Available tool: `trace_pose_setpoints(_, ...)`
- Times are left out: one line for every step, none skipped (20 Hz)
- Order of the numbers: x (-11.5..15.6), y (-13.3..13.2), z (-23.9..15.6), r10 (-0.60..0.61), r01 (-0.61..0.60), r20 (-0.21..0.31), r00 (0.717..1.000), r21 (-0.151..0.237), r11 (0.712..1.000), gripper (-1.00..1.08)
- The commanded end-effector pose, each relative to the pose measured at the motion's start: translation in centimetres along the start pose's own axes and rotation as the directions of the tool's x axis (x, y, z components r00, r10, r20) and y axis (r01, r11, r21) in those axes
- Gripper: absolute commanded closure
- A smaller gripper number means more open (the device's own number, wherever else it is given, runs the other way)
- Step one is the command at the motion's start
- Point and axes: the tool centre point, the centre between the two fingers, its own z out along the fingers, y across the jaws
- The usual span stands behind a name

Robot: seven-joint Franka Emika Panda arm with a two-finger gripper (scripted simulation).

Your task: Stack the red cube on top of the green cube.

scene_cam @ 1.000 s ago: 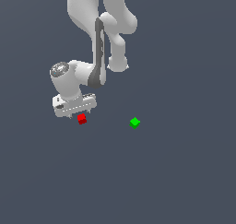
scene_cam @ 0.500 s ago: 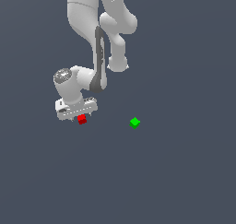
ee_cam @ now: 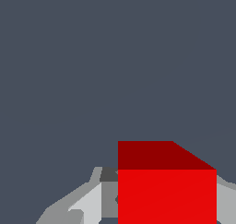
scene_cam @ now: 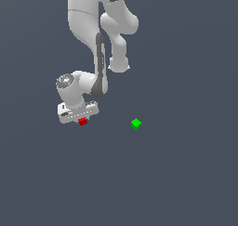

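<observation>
The red cube (scene_cam: 82,122) sits low on the grey floor at the exterior view's left, tucked right under the white hand. My gripper (scene_cam: 82,119) straddles it from above. In the wrist view the red cube (ee_cam: 167,191) fills the space between the grey fingers (ee_cam: 92,202), which press close against both of its sides, so the gripper is shut on it. The green cube (scene_cam: 135,123) lies alone on the floor toward the exterior view's right, about a hand's width from the red one. It does not appear in the wrist view.
The white arm (scene_cam: 100,76) hangs down from above, over the hand. The plain dark grey floor (scene_cam: 186,183) stretches all around both cubes.
The hand has sunk slightly lower over the red cube. Both cubes lie where they were.
</observation>
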Motion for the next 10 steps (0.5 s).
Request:
trace_pose_setpoints(0.04,-0.01,0.04,-0.001,0.001,0.000,1.000,0.000,1.000,1.08)
trace_pose_setpoints(0.04,-0.01,0.04,-0.001,0.001,0.000,1.000,0.000,1.000,1.08)
trace_pose_setpoints(0.04,-0.01,0.04,-0.001,0.001,0.000,1.000,0.000,1.000,1.08)
trace_pose_setpoints(0.04,-0.01,0.04,-0.001,0.001,0.000,1.000,0.000,1.000,1.08)
trace_pose_setpoints(0.04,-0.01,0.04,-0.001,0.001,0.000,1.000,0.000,1.000,1.08)
trace_pose_setpoints(0.04,-0.01,0.04,-0.001,0.001,0.000,1.000,0.000,1.000,1.08)
trace_pose_setpoints(0.04,-0.01,0.04,-0.001,0.001,0.000,1.000,0.000,1.000,1.08)
trace_pose_setpoints(0.03,0.00,0.01,-0.001,0.001,0.000,1.000,0.000,1.000,1.08)
trace_pose_setpoints(0.03,0.00,-0.01,-0.001,0.001,0.000,1.000,0.000,1.000,1.08)
trace_pose_setpoints(0.03,-0.01,-0.09,-0.001,0.001,0.000,1.000,0.000,1.000,1.08)
